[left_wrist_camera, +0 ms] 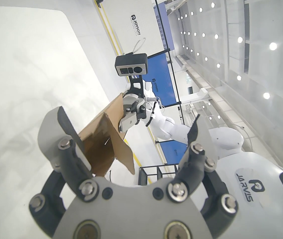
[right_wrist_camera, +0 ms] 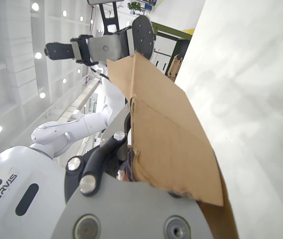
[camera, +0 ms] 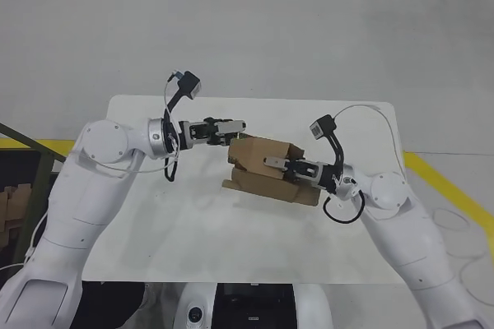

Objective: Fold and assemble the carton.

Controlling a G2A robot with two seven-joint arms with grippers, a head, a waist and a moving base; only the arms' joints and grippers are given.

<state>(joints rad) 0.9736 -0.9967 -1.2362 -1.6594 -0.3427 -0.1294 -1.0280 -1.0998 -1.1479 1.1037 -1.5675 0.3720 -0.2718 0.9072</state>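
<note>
Mid-fold: the right arm [camera: 385, 191], jaws grasping one wall, steadies the half-open carton [camera: 255, 171]; the left arm [camera: 115, 144], jaws released beside it, should next push a flap inward

Brown corrugated carton [camera: 259, 169], half-assembled, flaps splayed open, tilted, at the middle of the table [camera: 189, 238]

White table [camera: 189, 238] on grey floor [camera: 66, 49] with yellow line [camera: 445, 185].
</note>
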